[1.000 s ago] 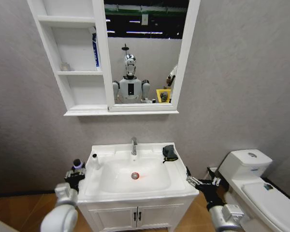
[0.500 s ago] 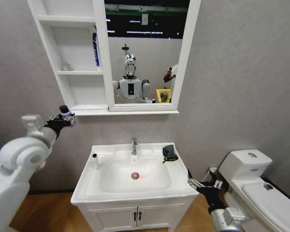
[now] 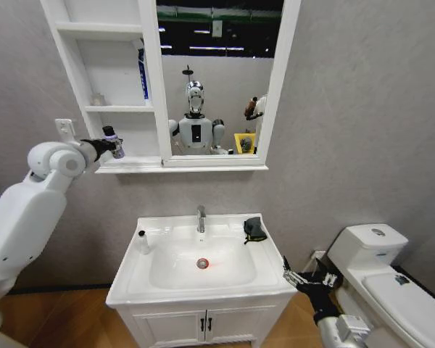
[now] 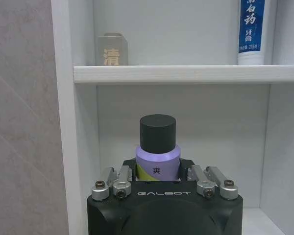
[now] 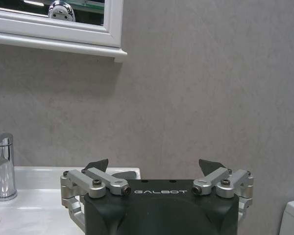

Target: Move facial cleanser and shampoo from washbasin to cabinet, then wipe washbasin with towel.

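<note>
Head view: left hand [image 3: 110, 145] is up at the cabinet [image 3: 105, 87], at the mouth of the lowest shelf compartment, pinching a small purple bottle [image 3: 113, 143] w/ a dark cap. Washbasin [image 3: 201, 262] sits below; a white bottle [image 3: 142, 242] stands on its left rim and the dark towel [image 3: 254, 229] lies on the rim right of the tap [image 3: 201, 218]. Right hand [image 3: 304, 278] waits low by the basin's right front corner, beside the toilet [image 3: 388, 279]. Left wrist view: fingers closed on the purple bottle's body below the cap; a yellow patch and one Chinese character show on it, rest hidden. Probably rigid plastic, light, smooth-sided, so a mid-body pinch looks apt; top-heavy if set down tilted. On the shelf above, a small grey box w/ the character 清 [image 4: 111, 49] and a white-and-blue tube [image 4: 257, 31] reading "215" plus Chinese text. "GALBOT" on the hand housing. Right wrist view: right hand's fingers spread, nothing between them; "GALBOT" again; tap at the edge.
</note>
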Robot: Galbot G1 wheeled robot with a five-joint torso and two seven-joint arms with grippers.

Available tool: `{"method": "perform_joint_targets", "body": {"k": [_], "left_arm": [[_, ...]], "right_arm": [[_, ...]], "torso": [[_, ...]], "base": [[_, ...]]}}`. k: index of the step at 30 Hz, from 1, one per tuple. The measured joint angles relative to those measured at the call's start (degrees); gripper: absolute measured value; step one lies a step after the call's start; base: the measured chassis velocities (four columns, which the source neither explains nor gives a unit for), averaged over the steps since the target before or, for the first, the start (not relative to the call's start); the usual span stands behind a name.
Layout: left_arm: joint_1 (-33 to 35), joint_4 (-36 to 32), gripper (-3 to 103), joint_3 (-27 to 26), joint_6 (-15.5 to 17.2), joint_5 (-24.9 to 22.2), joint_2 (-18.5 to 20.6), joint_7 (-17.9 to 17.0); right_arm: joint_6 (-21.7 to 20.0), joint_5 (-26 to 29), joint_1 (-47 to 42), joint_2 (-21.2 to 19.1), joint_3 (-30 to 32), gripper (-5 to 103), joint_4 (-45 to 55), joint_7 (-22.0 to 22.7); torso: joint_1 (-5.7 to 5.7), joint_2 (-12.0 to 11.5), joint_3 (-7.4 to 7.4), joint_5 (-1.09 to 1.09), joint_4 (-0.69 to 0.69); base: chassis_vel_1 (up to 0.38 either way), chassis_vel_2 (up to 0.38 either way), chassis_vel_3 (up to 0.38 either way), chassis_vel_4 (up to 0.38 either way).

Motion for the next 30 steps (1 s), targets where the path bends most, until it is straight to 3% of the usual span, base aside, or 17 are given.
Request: {"method": "perform_joint_targets", "body": {"k": [16,22,23,26,30], "left_arm": [[-1.1,7.2,40,2.4,-0.5,4.1,-4.2,1.1],[-2.2,10.3,64,2.8,-2.1,7.0,-5.1,1.9],[-2.2,10.3,64,2.8,-2.1,7.0,-5.1,1.9],[-1.7,8.9,80,2.5,-2.3,8.0,-5.1,2.0],[1.4,3.6,90,-0.4,-2.4,8.9,-3.9,0.8]], "right_arm": [[2.0,-0.5,0.2,0.0,0.7,100,-0.8,0.4],[1.7,-0.5,1.0,-0.1,0.5,100,-1.0,0.5],[1.7,-0.5,1.0,-0.1,0.5,100,-1.0,0.5],[1.7,-0.5,0.9,-0.1,0.5,100,-1.0,0.5],[1.7,-0.4,0.6,-0.1,0.6,100,-0.8,0.5]], "torso": [[-0.01,0.0,0.00,-0.01,0.01],[-0.01,0.0,-0.01,-0.01,0.01],[-0.01,0.0,-0.01,-0.01,0.01],[-0.01,0.0,-0.01,0.00,0.00],[-0.01,0.0,-0.01,0.01,-0.02]], "base": [[0.000,0.000,0.000,0.000],[0.000,0.000,0.000,0.000],[0.000,0.000,0.000,0.000],[0.000,0.000,0.000,0.000],[0.000,0.000,0.000,0.000]]}}
